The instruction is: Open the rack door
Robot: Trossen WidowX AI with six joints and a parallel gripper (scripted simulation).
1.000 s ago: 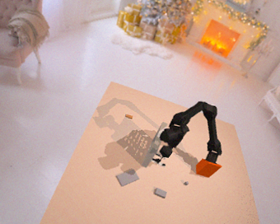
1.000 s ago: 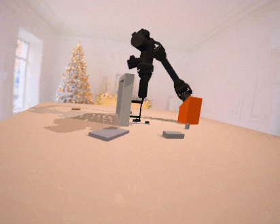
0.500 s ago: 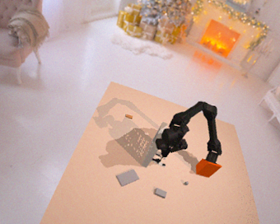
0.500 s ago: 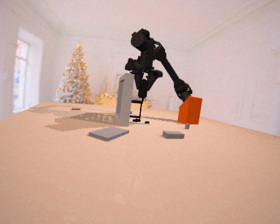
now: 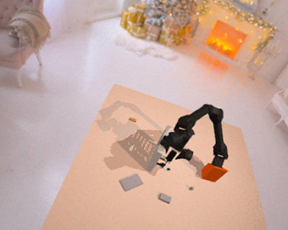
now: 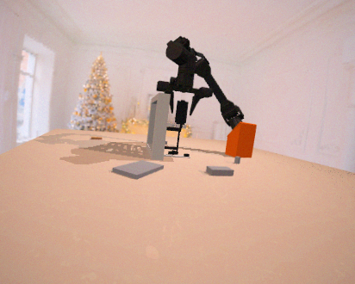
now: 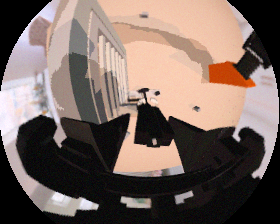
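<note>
Nearest in the exterior view, on the pale peach table top [image 5: 119, 227] [image 6: 181, 215] [image 7: 160, 55], a flat grey slab [image 5: 131, 182] [image 6: 138, 169] lies near a smaller grey block [image 5: 165, 198] [image 6: 220, 170], the two well apart from the arm. Just behind them is a tiny grey knob [image 5: 191, 188] [image 6: 237, 160] [image 7: 196, 108], near the orange block [image 5: 214, 173] [image 6: 240, 142] [image 7: 227, 74] at the lower end of the black arm [image 5: 219, 137] [image 6: 215, 88] [image 7: 254, 54].

The grey rack [image 5: 158, 152] [image 6: 160, 125] [image 7: 107, 65] stands upright, its slatted face showing in the wrist view; how far its door is swung I cannot tell. The task's black upright handle [image 5: 171, 155] [image 6: 181, 113] [image 7: 154, 131] is beside the rack, above some thin black bracketry [image 6: 178, 138]. The gripper [image 5: 173, 152] [image 6: 182, 113] [image 7: 149, 117] points down over it, its fingers parted to a bit over halfway and gripping nothing; in the exterior view they appear on either side of the handle's upper part.

Farther back lies a small orange-brown piece [image 5: 133, 120] [image 6: 96, 138]. Beyond the table are a lit, frosted Christmas tree [image 5: 167, 3] [image 6: 96, 99] and a fireplace [image 5: 226, 39] hung with a glowing garland.
</note>
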